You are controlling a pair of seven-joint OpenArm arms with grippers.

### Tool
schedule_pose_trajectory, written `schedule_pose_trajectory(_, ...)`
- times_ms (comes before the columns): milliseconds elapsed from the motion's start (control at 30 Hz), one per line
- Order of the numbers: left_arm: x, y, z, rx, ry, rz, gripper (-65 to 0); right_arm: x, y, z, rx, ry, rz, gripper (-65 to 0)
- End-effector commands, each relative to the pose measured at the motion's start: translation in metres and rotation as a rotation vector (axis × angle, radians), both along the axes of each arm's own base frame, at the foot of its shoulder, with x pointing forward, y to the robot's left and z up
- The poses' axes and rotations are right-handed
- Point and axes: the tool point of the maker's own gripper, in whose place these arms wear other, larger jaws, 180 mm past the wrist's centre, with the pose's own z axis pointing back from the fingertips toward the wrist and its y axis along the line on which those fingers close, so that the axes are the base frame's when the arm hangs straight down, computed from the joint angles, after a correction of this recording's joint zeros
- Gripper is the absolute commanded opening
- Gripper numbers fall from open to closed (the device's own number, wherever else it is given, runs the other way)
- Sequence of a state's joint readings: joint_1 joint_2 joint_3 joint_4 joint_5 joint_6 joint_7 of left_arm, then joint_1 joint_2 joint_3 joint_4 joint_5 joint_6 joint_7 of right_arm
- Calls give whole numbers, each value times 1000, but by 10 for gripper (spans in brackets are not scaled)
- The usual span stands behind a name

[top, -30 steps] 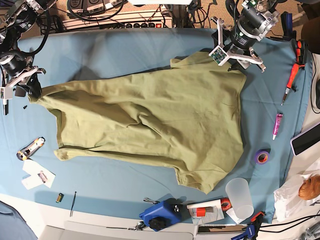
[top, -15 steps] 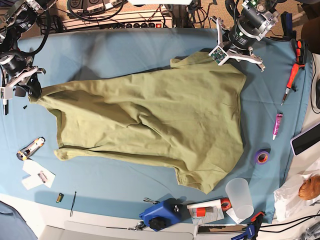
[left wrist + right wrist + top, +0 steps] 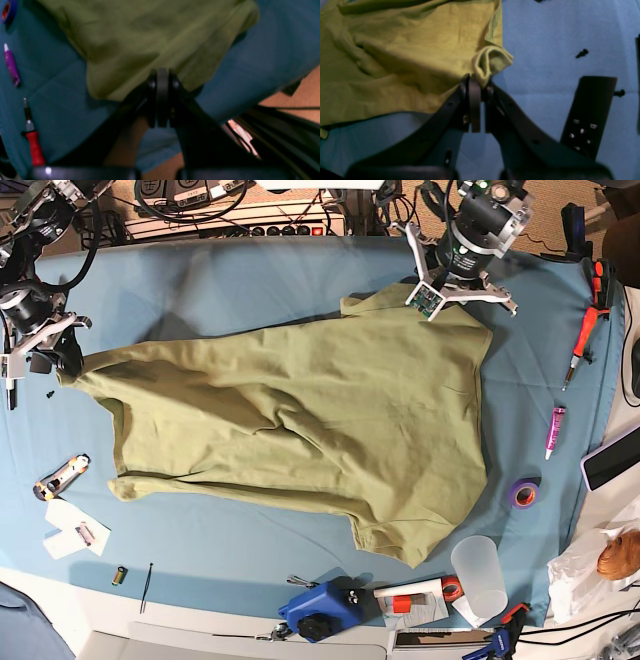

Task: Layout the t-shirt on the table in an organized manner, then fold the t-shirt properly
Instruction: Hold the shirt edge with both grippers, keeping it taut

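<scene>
I am laying out the plain olive-green cotton t-shirt [image 3: 300,415] on the light blue cloth-covered table [image 3: 250,275]: my right gripper [image 3: 478,83] pinches its edge and my left gripper [image 3: 162,80] is shut empty above it, so next I'd open the left one to grip the cloth too.

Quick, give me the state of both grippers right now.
Left gripper: shut above the t-shirt, holding nothing.
Right gripper: shut on a bunched corner of the t-shirt.
</scene>
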State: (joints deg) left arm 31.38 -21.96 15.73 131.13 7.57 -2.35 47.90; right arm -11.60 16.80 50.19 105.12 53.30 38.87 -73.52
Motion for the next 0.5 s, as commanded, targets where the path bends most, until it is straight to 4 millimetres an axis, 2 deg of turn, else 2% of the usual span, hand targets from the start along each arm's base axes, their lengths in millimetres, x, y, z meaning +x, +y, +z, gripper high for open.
schedule_pose_trajectory(0, 5, 1, 7, 3, -39, 7, -650, 6, -2, 17, -24, -56, 12, -650)
schedule_pose_trajectory(467, -4, 11, -9, 68, 44, 38, -637, 6, -2, 17, -29, -58, 20, -650)
